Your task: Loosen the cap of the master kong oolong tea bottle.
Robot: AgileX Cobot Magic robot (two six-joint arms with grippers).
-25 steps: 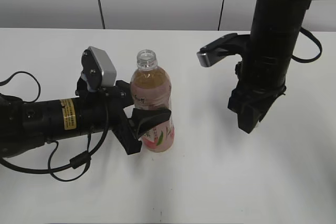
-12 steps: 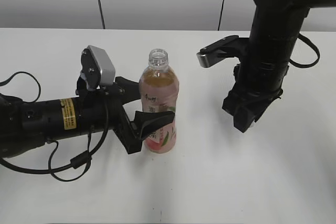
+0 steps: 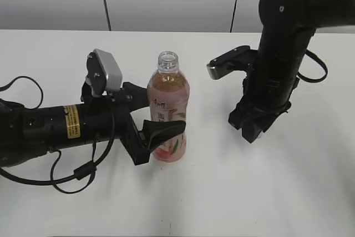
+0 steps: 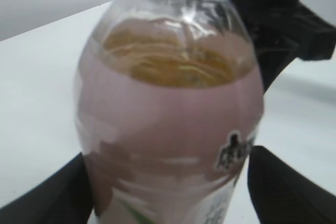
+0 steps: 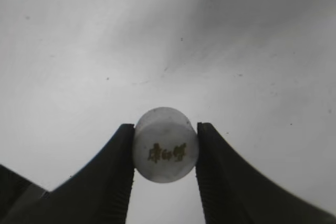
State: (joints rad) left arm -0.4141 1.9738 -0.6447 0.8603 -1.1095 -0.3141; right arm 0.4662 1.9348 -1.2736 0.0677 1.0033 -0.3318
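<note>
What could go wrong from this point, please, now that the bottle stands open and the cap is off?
The bottle is open and nearly full, and the left gripper brackets it low, so a nudge or tilt could spill tea onto the table. The right gripper holds the cap only by its sides between its fingertips; it could slip out and roll away.
</note>
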